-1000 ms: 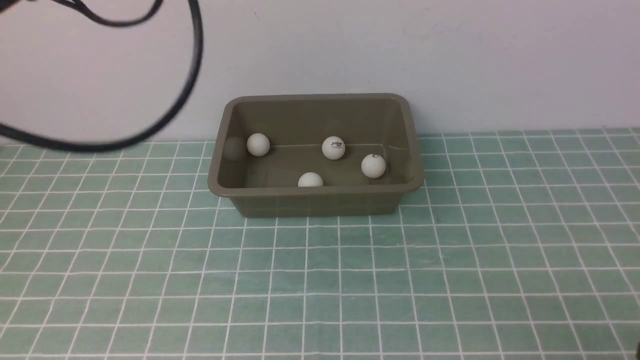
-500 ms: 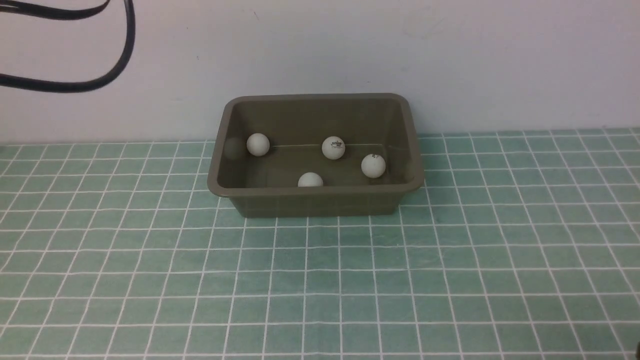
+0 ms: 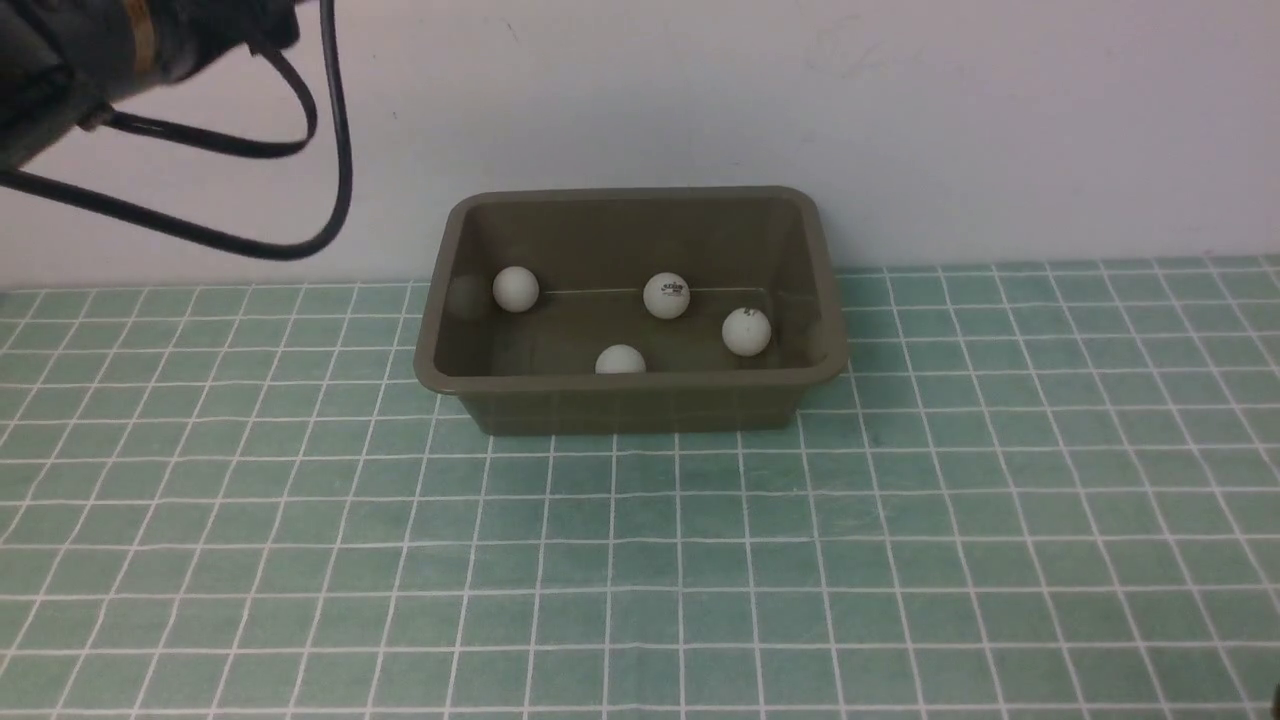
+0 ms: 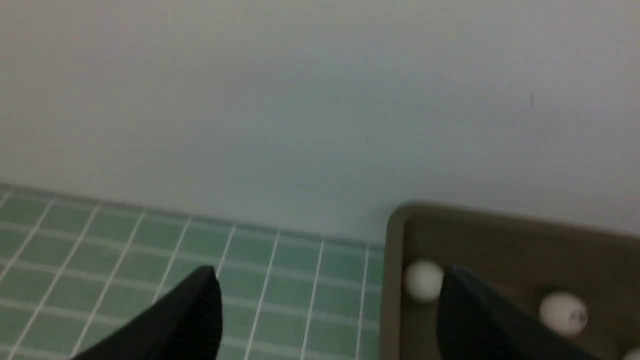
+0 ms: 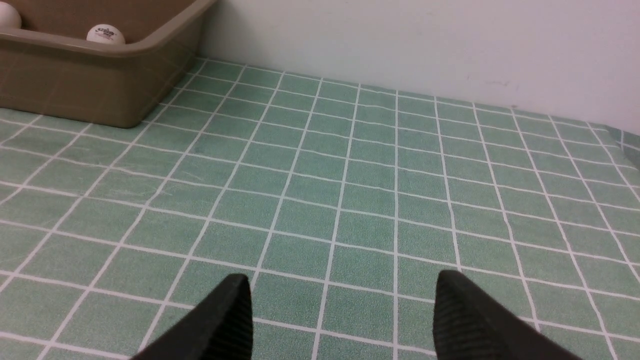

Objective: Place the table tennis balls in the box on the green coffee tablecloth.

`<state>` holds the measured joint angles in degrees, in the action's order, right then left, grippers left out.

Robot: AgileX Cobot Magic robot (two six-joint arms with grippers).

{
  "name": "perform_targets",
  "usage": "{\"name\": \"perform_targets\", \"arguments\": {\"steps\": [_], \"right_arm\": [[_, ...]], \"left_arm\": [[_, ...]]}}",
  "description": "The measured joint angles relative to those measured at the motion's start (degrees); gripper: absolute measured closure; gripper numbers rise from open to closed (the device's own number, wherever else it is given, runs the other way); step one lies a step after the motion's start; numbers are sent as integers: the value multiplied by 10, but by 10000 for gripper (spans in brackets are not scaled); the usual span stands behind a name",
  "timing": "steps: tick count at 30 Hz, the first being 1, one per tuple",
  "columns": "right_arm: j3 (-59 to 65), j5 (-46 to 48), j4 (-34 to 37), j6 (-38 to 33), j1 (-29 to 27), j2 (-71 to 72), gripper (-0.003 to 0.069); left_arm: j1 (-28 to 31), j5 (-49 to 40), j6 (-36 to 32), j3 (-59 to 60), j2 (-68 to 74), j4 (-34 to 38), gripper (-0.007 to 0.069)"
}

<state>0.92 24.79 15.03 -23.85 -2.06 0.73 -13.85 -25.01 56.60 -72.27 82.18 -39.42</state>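
Green coffee tablecloth (image 3: 900, 500) bears the box (image 3: 630, 400) of table tennis balls (image 3: 667, 296); left hand (image 4: 330, 300) gapes empty beside it.

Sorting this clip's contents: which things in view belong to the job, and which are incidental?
Job: four table tennis balls visible, all in the box; green coffee tablecloth; left gripper, right gripper, both open and empty.
Incidental: black cables, white wall.
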Motion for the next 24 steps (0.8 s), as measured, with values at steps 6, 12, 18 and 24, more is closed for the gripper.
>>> {"name": "perform_targets", "arguments": {"steps": [6,12,18,24], "right_arm": [[0,0,0,0,0,0,211],[0,0,0,0,0,0,211],[0,0,0,0,0,0,211],[0,0,0,0,0,0,211]], "left_arm": [[0,-124,-388,2,0,290,104],[0,-174,-643,51,-33,453,104],[0,-142,-650,140,-165,453,104],[1,-101,-649,235,-305,443,104]]}}
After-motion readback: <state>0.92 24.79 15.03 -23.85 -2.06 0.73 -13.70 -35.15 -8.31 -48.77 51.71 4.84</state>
